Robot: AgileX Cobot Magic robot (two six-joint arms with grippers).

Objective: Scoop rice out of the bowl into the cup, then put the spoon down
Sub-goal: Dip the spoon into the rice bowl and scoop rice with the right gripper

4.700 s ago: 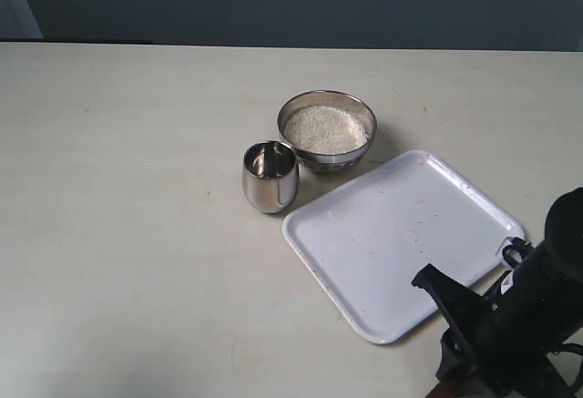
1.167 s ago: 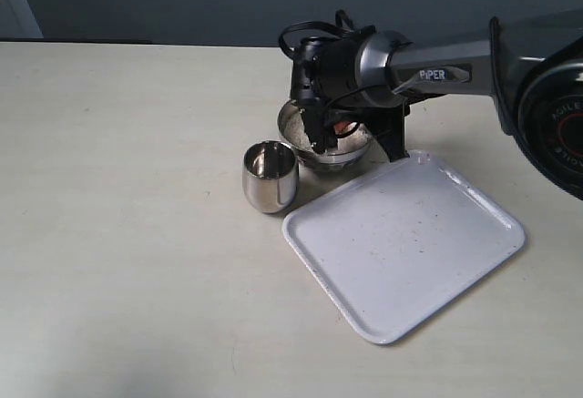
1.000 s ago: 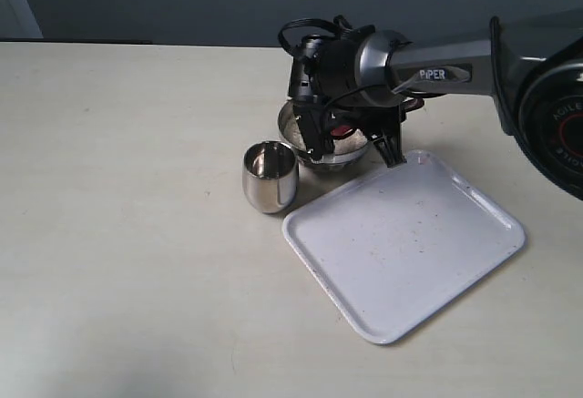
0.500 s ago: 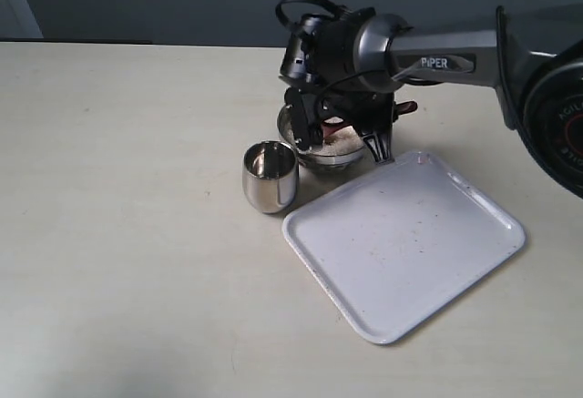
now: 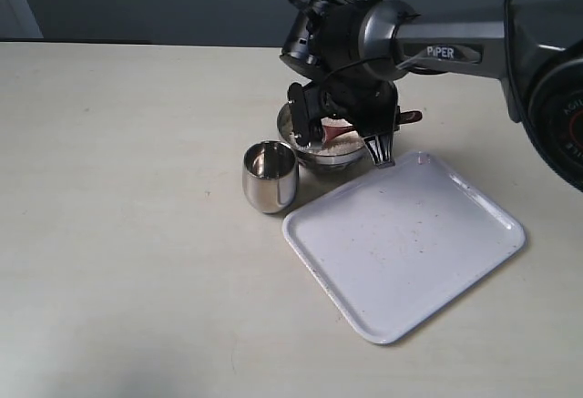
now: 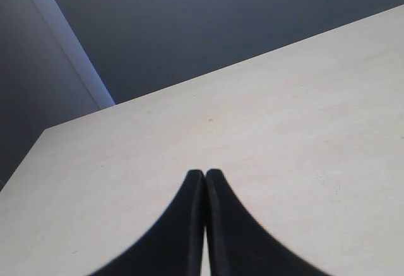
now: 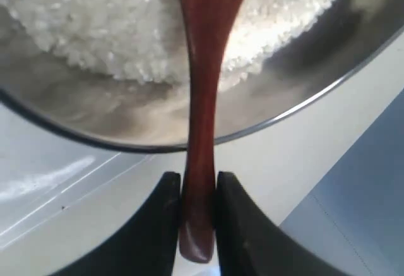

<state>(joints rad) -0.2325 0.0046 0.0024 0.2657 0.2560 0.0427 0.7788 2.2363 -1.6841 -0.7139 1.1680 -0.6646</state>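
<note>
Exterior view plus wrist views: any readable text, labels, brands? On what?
"PIPER": white lettering on the right arm, on its grey link.
Red-and-white marking on the dark round housing at the frame's right edge: cut off, too blurred to read.
bowl, cup, tray: no text.
Wrist views: none.

Soft even light; blurry wrist close-up

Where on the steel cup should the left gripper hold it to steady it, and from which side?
Grip the cup across its widest, rounded middle, coming from the exterior view's left. It stands upright and has no handle; the bowl is close on its far right and the white tray on its near right, so that left side looks the most open.
</note>
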